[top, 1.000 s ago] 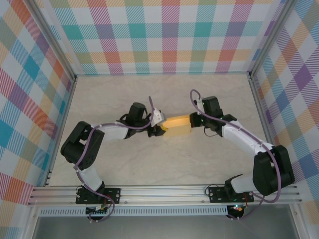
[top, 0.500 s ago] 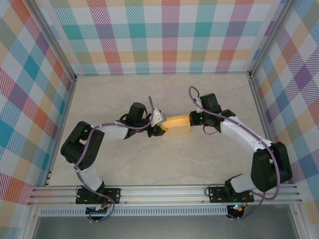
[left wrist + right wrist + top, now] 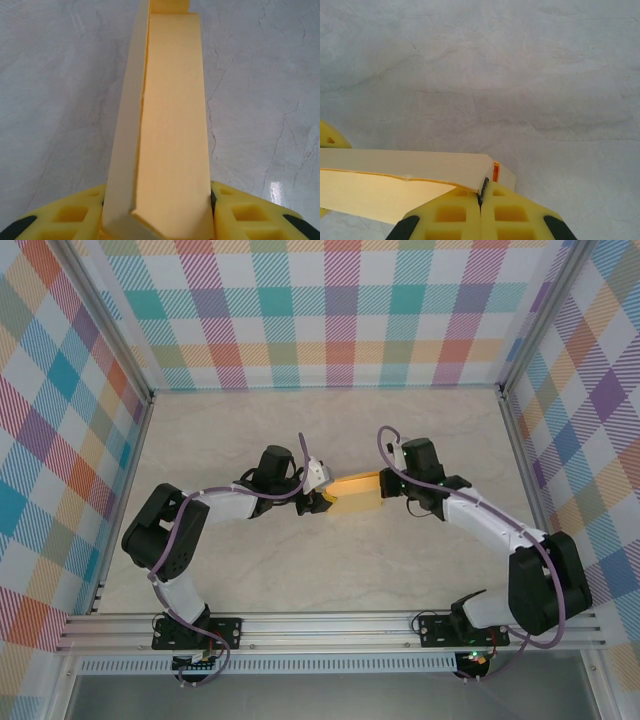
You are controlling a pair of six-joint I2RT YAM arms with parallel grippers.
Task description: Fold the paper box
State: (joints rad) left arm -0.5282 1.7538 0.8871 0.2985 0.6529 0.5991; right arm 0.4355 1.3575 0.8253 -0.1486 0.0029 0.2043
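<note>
The paper box point(image 3: 355, 491) is a yellow-orange, partly folded card held just above the table's middle. My left gripper point(image 3: 320, 496) is shut on its left end. In the left wrist view the box point(image 3: 170, 130) runs away from the camera, and the left gripper point(image 3: 160, 212) clamps it with one yellow finger on each side. My right gripper point(image 3: 386, 486) is shut, and its tips rest against the box's right end. In the right wrist view the closed right gripper point(image 3: 482, 187) touches the corner of the box point(image 3: 405, 172) beside a small orange tab point(image 3: 495, 171).
The marble-patterned table point(image 3: 330, 570) has aluminium rails at its sides and near edge, and checkered walls stand around it. A left finger point(image 3: 330, 137) pokes in at the left edge of the right wrist view.
My right gripper has stayed at the box's right end. The left arm and the box have stayed put.
</note>
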